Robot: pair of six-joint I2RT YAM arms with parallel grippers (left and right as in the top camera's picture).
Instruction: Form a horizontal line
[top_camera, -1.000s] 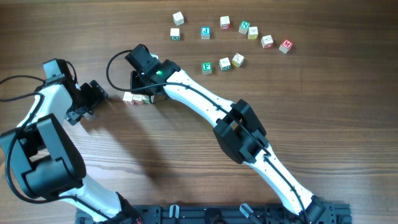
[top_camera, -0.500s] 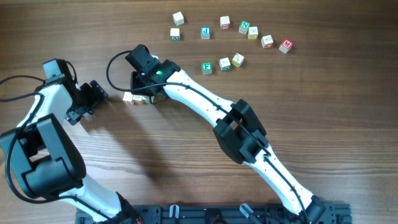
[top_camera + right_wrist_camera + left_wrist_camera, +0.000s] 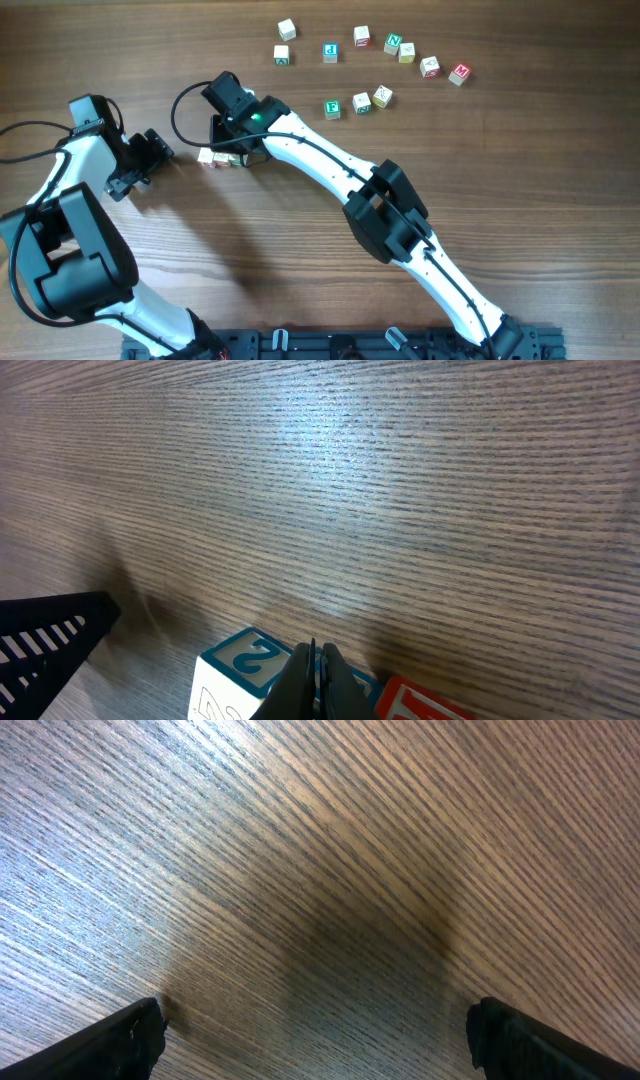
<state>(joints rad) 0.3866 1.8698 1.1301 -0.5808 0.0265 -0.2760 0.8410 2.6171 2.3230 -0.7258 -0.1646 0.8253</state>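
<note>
Nearest the base, the left gripper (image 3: 142,163) hangs over bare table (image 3: 250,260), fingers spread wide and empty. Just to its right lies the horizontal line (image 3: 214,157), its cubes touching edge to edge (the wrist view shows blue and red faces). The right gripper (image 3: 233,150) is over the line's right end, fingertips pinched together on nothing. Loose letter cubes (image 3: 361,102) lie well beyond.
</note>
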